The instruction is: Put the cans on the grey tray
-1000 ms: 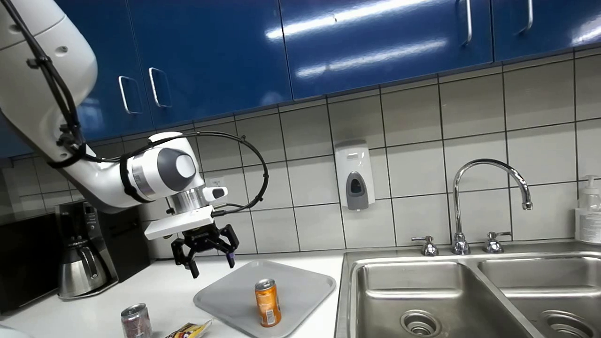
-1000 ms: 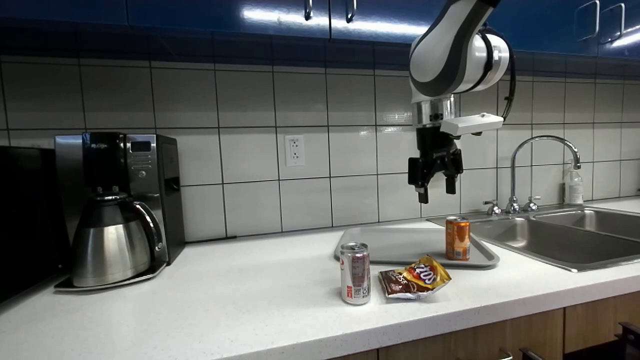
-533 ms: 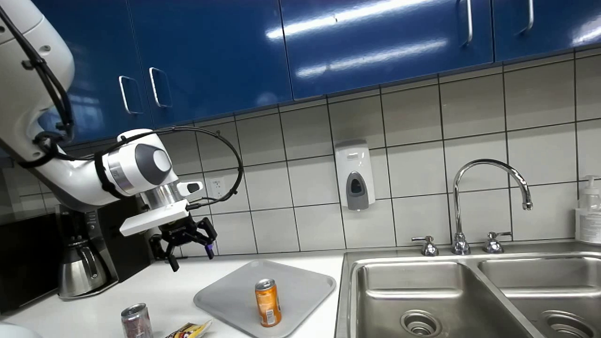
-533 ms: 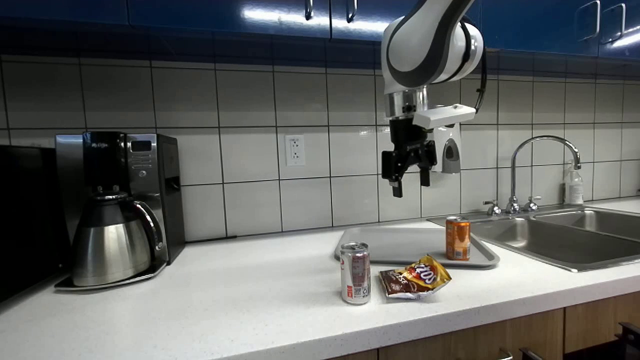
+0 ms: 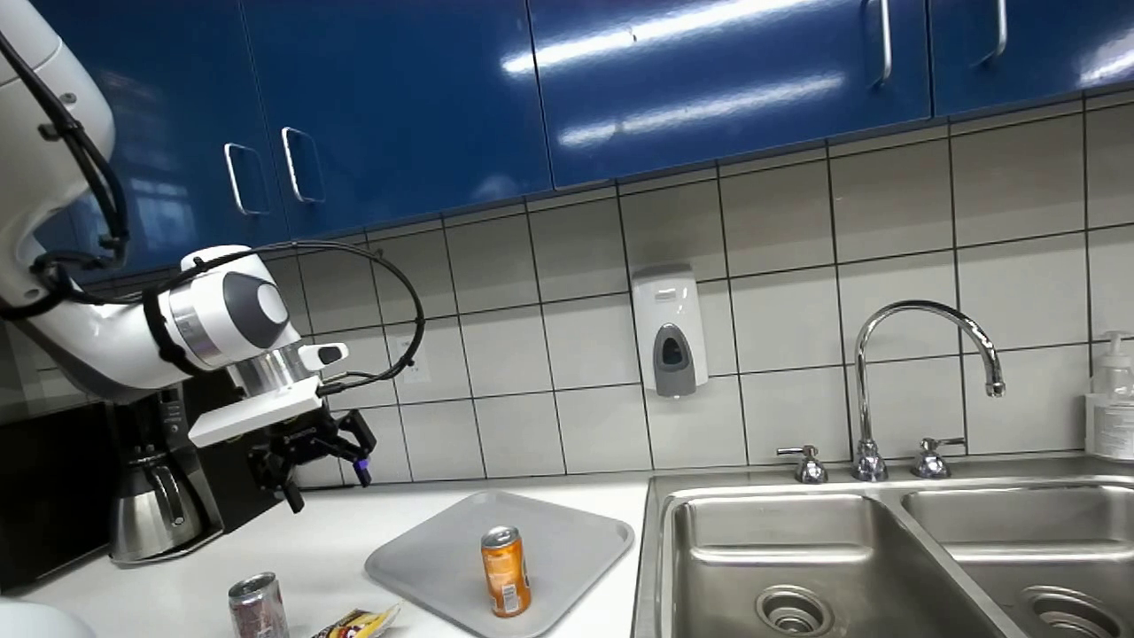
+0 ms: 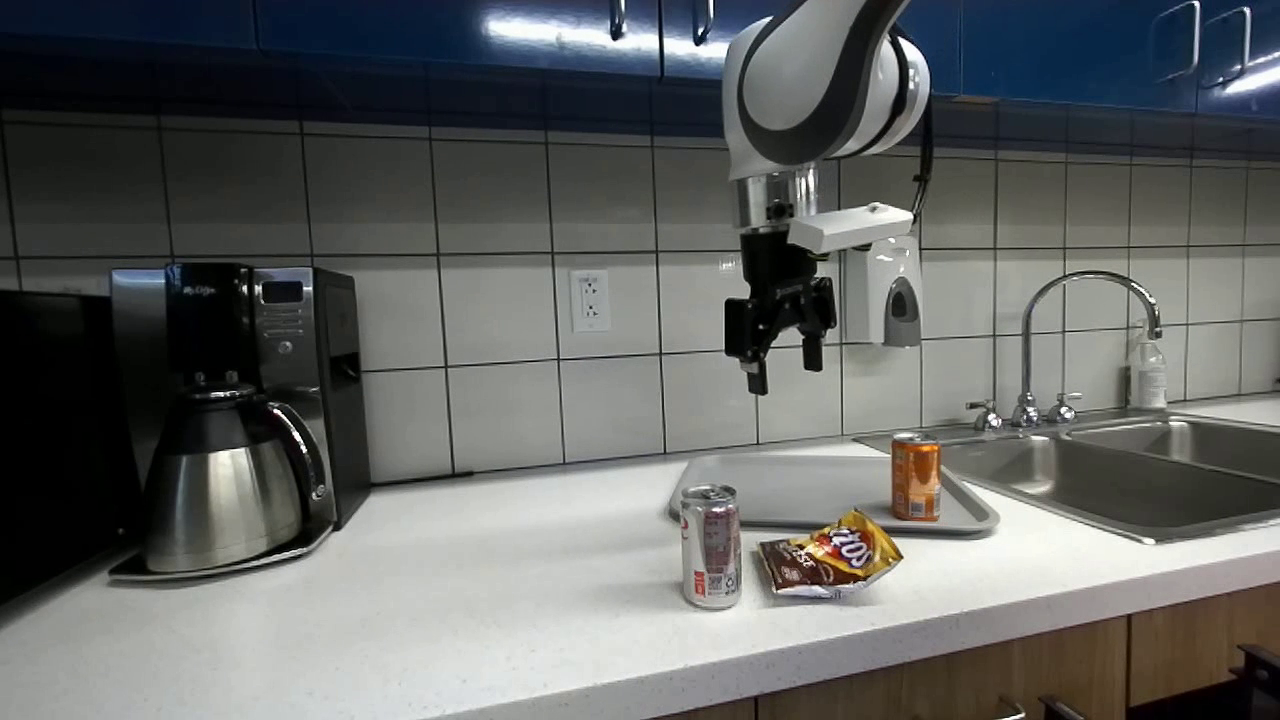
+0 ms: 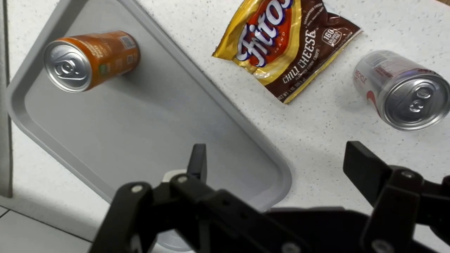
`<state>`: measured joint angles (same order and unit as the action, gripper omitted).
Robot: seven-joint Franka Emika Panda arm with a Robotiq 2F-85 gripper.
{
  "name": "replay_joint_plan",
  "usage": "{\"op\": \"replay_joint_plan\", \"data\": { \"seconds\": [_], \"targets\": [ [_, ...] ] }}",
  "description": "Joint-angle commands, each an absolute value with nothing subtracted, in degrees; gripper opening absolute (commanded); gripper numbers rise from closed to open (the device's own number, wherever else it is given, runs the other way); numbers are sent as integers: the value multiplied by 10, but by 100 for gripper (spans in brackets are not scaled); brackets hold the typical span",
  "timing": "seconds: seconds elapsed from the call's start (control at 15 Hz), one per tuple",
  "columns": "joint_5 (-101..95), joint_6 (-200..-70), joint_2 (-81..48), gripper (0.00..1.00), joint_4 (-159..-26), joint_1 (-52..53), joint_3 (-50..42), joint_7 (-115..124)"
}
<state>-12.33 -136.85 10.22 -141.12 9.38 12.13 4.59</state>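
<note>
Wrist view: gripper (image 7: 276, 151) spread wide, nothing between its fingers; seen from there, the gap straddles a rounded corner of the grey tray (image 7: 151, 137), which lies well below.
Orange drink can (image 7: 102, 61): upright on the grey tray, near one end, inside the rim; that half of the job looks done.
Silver drink can (image 7: 397, 88): upright on the counter (image 6: 450, 610), outside the grey tray and apart from its rim; I judge it the one left to bring over.
Pull-tab lid: tab lies flat and the top looks sealed, though not surely; I would expect a full can, solid for its size.
Metal wall: thin, smooth, probably slick; stiff if full, easy to dent if not. Firm, even pressure should suit it.
Can body: come straight down, fingers on opposite sides at mid-height, below the narrowed shoulder; rim and tab would give poor purchase.
Fritos Chili Cheese bag (image 7: 284, 49): lies on the counter just outside the grey tray, near the silver can; likely soft and crinkly, so a finger lowered on that side could crush or snag it.
Tray lip: raised, so the can's base should clear it before setting down, or it may tip.
</note>
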Motion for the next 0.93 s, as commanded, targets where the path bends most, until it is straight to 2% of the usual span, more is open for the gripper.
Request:
{"op": "replay_joint_plan", "data": {
  "seconds": [0.0, 0.87],
  "targets": [
    [-124, -1359, 77, 100, -1386, 105, 134, 62],
    [-104, -1380, -6, 100, -1336, 150, 151, 41]
  ]
}}
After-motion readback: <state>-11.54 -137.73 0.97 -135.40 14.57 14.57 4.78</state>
